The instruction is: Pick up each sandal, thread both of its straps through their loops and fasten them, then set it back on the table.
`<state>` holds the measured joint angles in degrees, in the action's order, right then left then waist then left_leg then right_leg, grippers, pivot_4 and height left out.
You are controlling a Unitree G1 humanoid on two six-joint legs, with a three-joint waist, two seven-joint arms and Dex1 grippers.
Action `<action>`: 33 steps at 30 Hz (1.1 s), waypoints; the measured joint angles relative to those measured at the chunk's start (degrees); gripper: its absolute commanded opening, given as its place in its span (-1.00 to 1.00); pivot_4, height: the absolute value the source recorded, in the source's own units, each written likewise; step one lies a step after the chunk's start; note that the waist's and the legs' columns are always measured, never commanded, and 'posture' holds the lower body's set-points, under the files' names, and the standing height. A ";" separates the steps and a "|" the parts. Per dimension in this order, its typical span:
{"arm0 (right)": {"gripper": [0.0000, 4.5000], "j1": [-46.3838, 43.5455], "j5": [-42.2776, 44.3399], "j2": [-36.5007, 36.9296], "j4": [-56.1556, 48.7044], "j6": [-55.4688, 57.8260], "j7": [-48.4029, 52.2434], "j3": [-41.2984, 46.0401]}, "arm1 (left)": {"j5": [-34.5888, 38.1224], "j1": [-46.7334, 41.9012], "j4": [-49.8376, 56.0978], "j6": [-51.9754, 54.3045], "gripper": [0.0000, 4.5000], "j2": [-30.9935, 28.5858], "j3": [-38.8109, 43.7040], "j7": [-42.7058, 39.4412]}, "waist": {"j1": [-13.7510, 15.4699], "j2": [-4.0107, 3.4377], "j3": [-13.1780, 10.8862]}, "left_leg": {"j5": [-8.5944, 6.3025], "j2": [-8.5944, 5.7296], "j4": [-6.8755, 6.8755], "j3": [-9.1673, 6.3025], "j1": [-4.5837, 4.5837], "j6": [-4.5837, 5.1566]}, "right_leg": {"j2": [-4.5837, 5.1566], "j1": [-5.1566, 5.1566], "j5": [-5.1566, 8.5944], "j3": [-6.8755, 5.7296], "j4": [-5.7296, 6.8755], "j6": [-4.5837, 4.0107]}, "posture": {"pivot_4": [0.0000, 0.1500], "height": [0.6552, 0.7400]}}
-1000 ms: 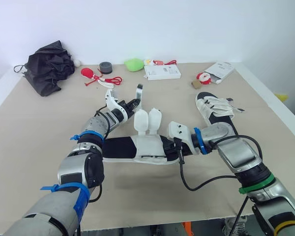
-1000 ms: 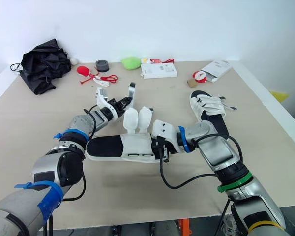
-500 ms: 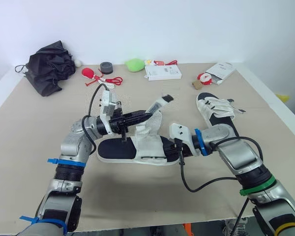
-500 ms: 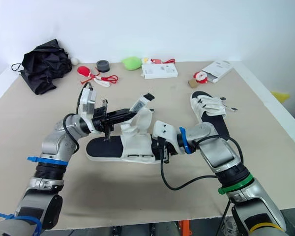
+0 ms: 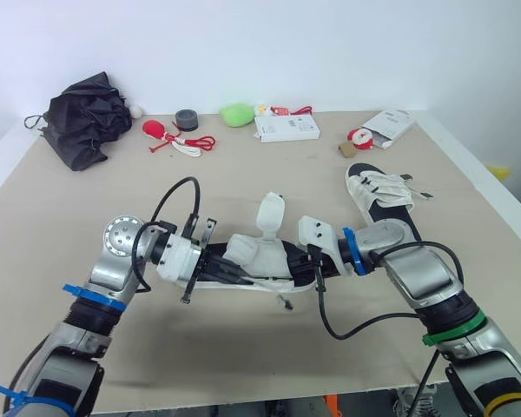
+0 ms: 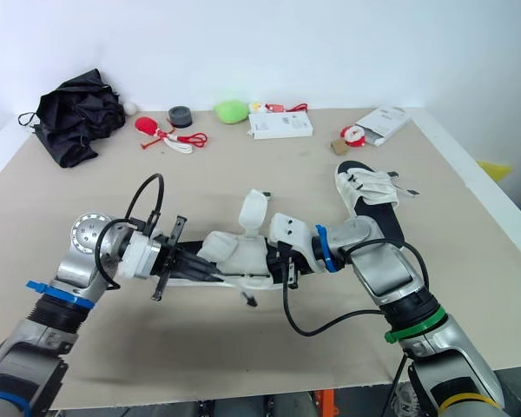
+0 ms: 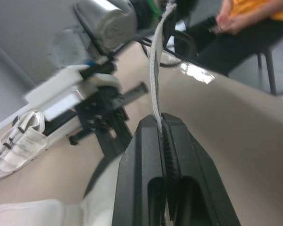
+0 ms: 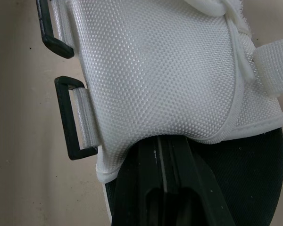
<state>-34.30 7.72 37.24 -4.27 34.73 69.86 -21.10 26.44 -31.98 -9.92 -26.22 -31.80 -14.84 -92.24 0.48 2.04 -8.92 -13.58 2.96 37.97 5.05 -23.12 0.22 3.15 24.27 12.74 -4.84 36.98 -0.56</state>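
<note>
A white-strapped sandal with a black sole lies at the table's middle. My left gripper comes in low from the left and is shut on one white strap, which runs across the upper to a black tip near the front. The other strap stands up. My right gripper is shut on the sandal's sole at its right end, beside two black loops. A second sandal lies to the right, apart from both grippers.
Along the back edge lie a black bundle, a red object with a cord, a grey roll, a green lump and two white boxes. A seated person is beyond the table.
My left gripper, now shut on a strap, swung from above the sandal down to its near left, folding the strap over. The right gripper held still.
</note>
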 measured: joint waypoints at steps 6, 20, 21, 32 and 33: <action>-1.00 -0.33 0.00 -0.06 0.07 -0.29 0.24 -0.39 | 2.76 3.43 4.04 6.79 0.34 -1.07 0.00 1.00 | -0.06 -0.01 0.00 | -0.04 0.04 -0.01 0.03 -0.01 0.03 | -0.06 0.03 0.05 0.00 0.00 0.03 | 1.00 1.00; -1.00 -0.67 0.02 -0.17 0.14 -0.78 0.55 -1.12 | 37.09 16.49 24.98 84.90 0.34 -23.47 2.19 25.63 | -0.02 -0.11 0.01 | -0.09 0.26 -0.23 -0.12 0.11 -0.08 | -0.27 0.04 0.40 0.03 0.05 0.02 | 1.00 1.00; -1.00 -0.64 0.02 -0.15 0.09 -0.77 0.65 -1.11 | 37.07 17.38 25.16 85.90 0.34 -23.18 2.27 27.07 | -0.02 -0.11 0.01 | -0.11 0.26 -0.23 -0.12 0.11 -0.10 | -0.27 0.03 0.41 0.03 0.05 0.00 | 1.00 1.00; -1.00 -1.01 0.01 0.16 -0.05 0.07 0.91 -1.18 | 33.59 23.61 29.64 87.45 0.34 -13.22 3.76 39.08 | 0.04 -0.18 0.09 | -0.14 0.19 -0.24 -0.11 0.18 -0.22 | -0.19 -0.04 0.44 0.04 0.07 -0.09 | 1.00 1.00; -1.00 -0.96 0.01 0.26 -0.20 0.14 0.92 -1.22 | 32.98 23.62 29.69 87.27 0.34 -10.75 3.87 41.02 | 0.05 -0.17 0.10 | -0.14 0.18 -0.24 -0.12 0.19 -0.22 | -0.19 -0.05 0.44 0.04 0.06 -0.09 | 1.00 1.00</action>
<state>-35.26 7.73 37.50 -4.48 34.88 70.79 -22.32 59.42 -8.36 19.77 61.06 -42.55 -10.98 -51.22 0.52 1.87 -8.82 -13.73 3.14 37.73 4.93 -22.93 -0.01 2.97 24.22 13.18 -4.80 37.05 -0.65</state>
